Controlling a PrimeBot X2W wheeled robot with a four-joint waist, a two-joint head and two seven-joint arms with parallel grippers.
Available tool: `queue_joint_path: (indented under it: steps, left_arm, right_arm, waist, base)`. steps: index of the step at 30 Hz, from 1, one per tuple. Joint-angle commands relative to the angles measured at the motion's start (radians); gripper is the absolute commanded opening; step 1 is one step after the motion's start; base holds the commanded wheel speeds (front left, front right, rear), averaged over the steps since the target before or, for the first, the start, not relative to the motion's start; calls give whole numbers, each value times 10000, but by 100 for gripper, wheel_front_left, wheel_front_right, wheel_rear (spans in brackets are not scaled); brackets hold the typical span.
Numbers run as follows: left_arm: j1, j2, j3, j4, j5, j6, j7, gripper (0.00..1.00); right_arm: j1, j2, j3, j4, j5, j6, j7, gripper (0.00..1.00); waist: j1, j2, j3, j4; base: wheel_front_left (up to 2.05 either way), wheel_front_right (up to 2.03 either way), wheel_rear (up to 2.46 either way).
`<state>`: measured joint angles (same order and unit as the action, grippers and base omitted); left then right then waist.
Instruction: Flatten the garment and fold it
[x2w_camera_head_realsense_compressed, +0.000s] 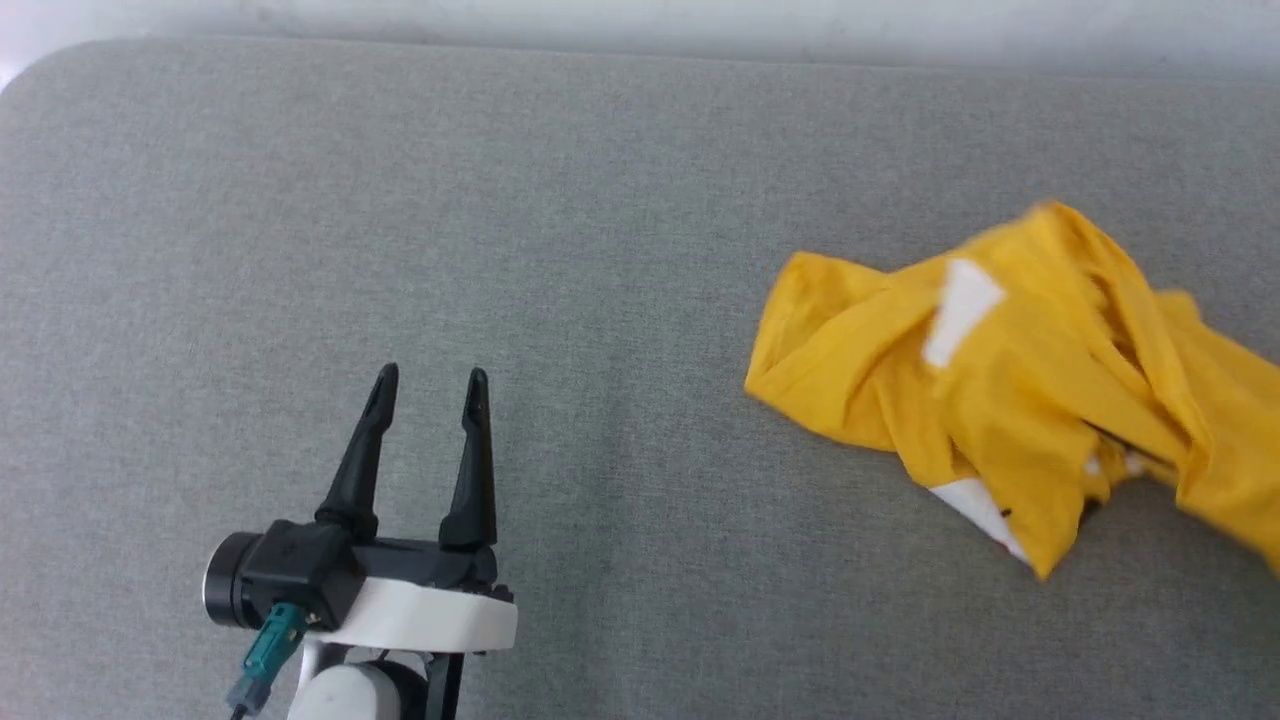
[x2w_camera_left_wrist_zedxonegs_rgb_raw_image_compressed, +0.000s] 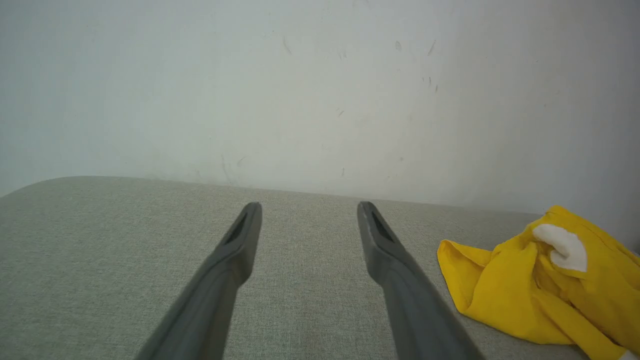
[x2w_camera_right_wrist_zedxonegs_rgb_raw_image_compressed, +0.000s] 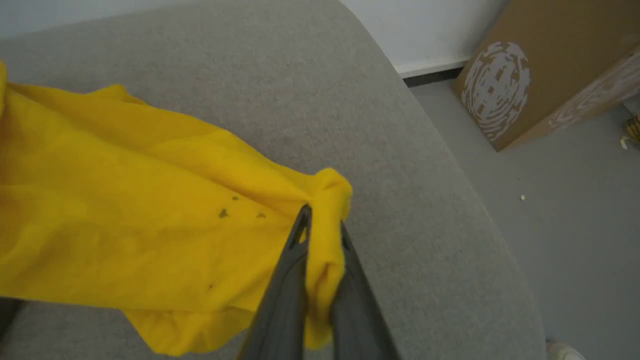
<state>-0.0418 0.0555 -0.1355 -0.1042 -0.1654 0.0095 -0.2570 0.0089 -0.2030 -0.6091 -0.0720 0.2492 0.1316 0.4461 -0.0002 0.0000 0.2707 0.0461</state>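
Big grey cushioned surface (x2w_camera_head_realsense_compressed: 500, 200) out in front, and the yellow garment (x2w_camera_head_realsense_compressed: 1010, 400) sits crumpled on its right side, white bits of print peeking from the folds. A cardboard box (x2w_camera_right_wrist_zedxonegs_rgb_raw_image_compressed: 545, 65) stands on the floor beyond the rounded corner. Right gripper (x2w_camera_right_wrist_zedxonegs_rgb_raw_image_compressed: 324, 220) is clamped on a bunched yellow edge. Left gripper (x2w_camera_head_realsense_compressed: 432, 378) hovers well apart from the cloth, fingers spread, gripping nothing.
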Motion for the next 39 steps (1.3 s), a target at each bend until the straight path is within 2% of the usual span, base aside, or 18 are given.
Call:
queue_joint_path:
  steps: [1,2,3,6,11,16,20,26,27,29,35,38,39]
  left_arm:
    - [139,-35,58,72,88,-58,-47,100]
    - [147,-32,74,103,105,-79,-47,100]
    - [147,-29,87,132,120,-100,-47,100]
    - [131,-26,97,228,161,-160,-47,100]
    - [104,-31,28,370,152,-216,-47,100]
    - [9,-40,-115,375,42,-206,-47,100]
    - [-87,-46,-257,370,-38,-138,-47,100]
    - [-406,-50,-495,334,-168,-27,-47,100]
    - [-406,-50,-495,334,-168,-27,-47,100]
    - [-578,-51,-666,361,-295,21,-47,100]
    - [-779,-51,-971,445,-597,171,-47,100]
    - [-785,-52,-1030,495,-670,251,-47,100]
    - [-784,-52,-1040,507,-683,270,-47,100]
  right_arm:
    - [191,318,-138,200,-167,-9,-227,0]
    - [316,434,-149,342,-265,-9,-346,18]
    - [349,506,-107,442,-346,-9,-481,100]
    - [-6,556,207,439,-478,-9,-999,100]
    - [-958,220,1839,-581,60,-9,-1272,100]
    - [-1745,-253,4150,-2167,685,-9,-278,100]
    - [-2553,-671,5916,-2604,1269,-9,790,100]
    - [-3708,-1417,8044,-1685,1495,-9,2387,100]
    - [-3708,-1417,8044,-1685,1495,-9,2387,100]
    - [-4073,-1807,8806,-822,1287,-9,3219,100]
    - [-4489,-2299,9751,700,903,-9,4532,100]
    - [-4556,-2328,9904,1178,826,-9,4871,100]
    - [-4579,-2317,9905,1261,804,-9,4849,41]
  waist:
    - [2,0,-27,-54]
    - [2,0,-48,-83]
    - [2,0,-72,-115]
    - [2,0,-194,-200]
    - [2,0,-346,-210]
    - [2,0,-209,84]
    - [2,0,83,440]
    - [2,0,598,1118]
    - [2,0,598,1118]
    - [2,0,802,1488]
    - [2,0,1015,2051]
    - [2,0,1008,2154]
    - [2,0,993,2168]
  base:
    - [0,0,0]
    - [0,0,0]
    - [0,0,0]
    - [0,0,0]
    - [0,0,0]
    - [0,0,0]
    - [0,0,0]
    - [0,0,0]
    - [0,0,0]
    - [0,0,0]
    - [0,0,0]
    - [0,0,0]
    - [0,0,0]
